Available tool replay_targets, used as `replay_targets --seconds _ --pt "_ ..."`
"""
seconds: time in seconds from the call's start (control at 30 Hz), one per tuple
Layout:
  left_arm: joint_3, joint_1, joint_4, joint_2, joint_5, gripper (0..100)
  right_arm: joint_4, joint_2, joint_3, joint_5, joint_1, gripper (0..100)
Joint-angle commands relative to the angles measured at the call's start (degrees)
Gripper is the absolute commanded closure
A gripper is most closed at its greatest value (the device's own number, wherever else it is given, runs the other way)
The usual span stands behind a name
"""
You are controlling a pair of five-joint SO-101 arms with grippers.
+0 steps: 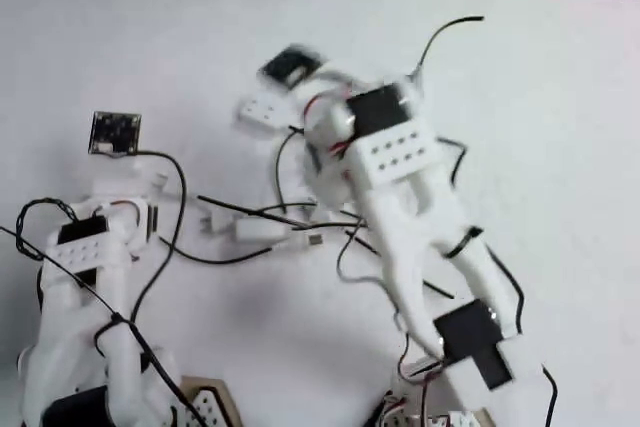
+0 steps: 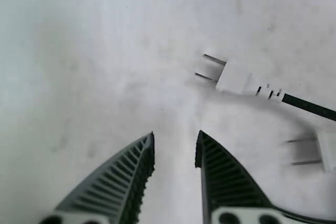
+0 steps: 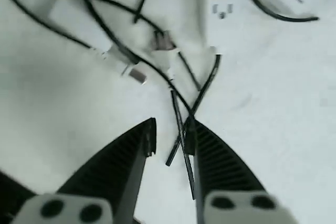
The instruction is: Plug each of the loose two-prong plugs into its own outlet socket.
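White table [image 1: 560,147] carries everything, with black cables [image 1: 240,208] tangled in the middle. Left gripper [image 2: 176,139] hovers over bare table, its jaws a narrow gap apart and holding nothing. 1 plug [image 2: 233,77] lies near ahead with its prongs free, and a 2nd plug [image 2: 320,153] lies beside it. Right gripper [image 3: 170,132] is also a little open and seems empty, with cables lying under the gap. I judge the step is picking a plug: better to take the white body across its flat sides, not the cable, so the prongs stay straight for the outlet [image 3: 223,14]. High view gives the whole tangle; wrist views give the prongs' direction and the socket holes.
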Motion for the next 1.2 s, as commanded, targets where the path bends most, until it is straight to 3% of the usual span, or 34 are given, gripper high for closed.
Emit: replay_targets --seconds 0.0,0.27,0.47,0.83,1.17 --pt "-0.53 0.57 -1.14 -1.98 0.18 86 0.13 -4.44 5.98 4.04 -5.93 91.6" --pt "-0.53 0.57 -1.14 -1.98 0.18 86 -12.53 -4.44 20.22 5.01 -12.09 84.0" --pt "-0.53 0.57 -1.14 -1.98 0.18 86 -19.21 -3.21 24.97 12.22 -13.05 83.7" --pt "-0.53 0.57 -1.14 -1.98 0.18 86 -27.30 4.97 25.05 12.48 -13.67 83.9" --pt "-0.44 0.57 -1.14 -1.98 0.18 86 -27.56 6.99 26.37 12.48 -13.67 84.0"
